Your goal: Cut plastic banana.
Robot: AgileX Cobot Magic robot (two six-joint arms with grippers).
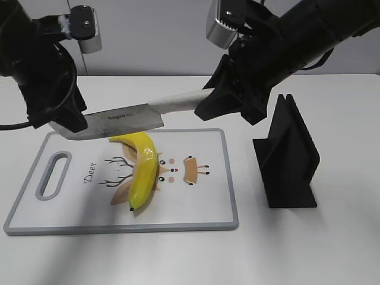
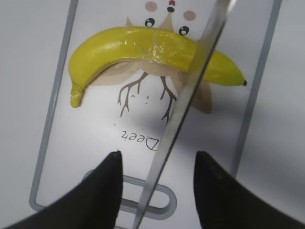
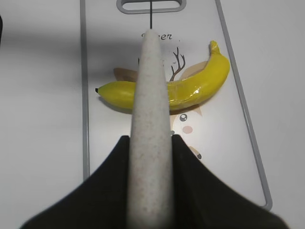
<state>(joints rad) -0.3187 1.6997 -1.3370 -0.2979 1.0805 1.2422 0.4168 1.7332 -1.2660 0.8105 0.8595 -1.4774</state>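
Observation:
The plastic banana [image 1: 142, 169] lies on the white cutting board [image 1: 202, 208], over the deer drawing. My right gripper [image 1: 219, 104] is shut on the pale handle of a knife [image 1: 127, 122]. The blade reaches left and hangs just above the banana's far end. My left gripper [image 1: 71, 122] is at the blade's tip. In the left wrist view its fingers [image 2: 157, 160] are open, and the blade [image 2: 186, 105] passes between them without touching and crosses the banana [image 2: 138, 47]. In the right wrist view the handle [image 3: 151, 95] covers the middle of the banana [image 3: 200, 86].
A black knife stand [image 1: 288, 157] stands on the table right of the board. The board has a grey rim and a handle slot [image 1: 53, 175] at its left end. The table around it is white.

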